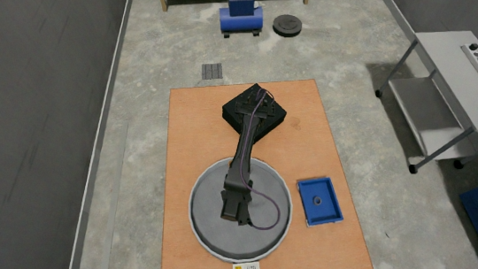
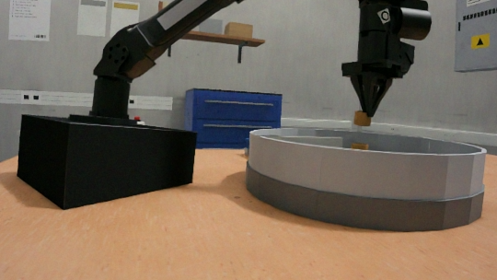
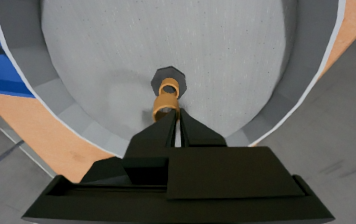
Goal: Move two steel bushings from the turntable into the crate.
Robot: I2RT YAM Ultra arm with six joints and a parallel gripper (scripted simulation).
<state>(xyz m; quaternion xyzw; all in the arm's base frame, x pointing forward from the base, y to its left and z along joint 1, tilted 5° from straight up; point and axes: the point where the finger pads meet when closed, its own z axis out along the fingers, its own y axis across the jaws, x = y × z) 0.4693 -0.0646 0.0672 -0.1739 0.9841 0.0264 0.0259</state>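
Over the orange worktop (image 1: 190, 125) (image 2: 184, 245) (image 3: 65, 145), right in the exterior view, the gripper (image 2: 369, 114) (image 3: 178, 112) pinches a brass-coloured bushing (image 2: 362, 119) (image 3: 164, 101), apparently not steel, best lowered gently back onto the turntable (image 1: 265, 235) (image 2: 368, 176) (image 3: 115, 50).

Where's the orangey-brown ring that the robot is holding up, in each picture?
Top: I can't pick out the orange-brown bushing; the arm hides that spot.
Exterior: right of centre, at the gripper's fingertips, above another bushing.
Wrist: near the middle, just left of the fingertips, below the smaller-looking bushing.
Shared landmark: the big round grey turntable.
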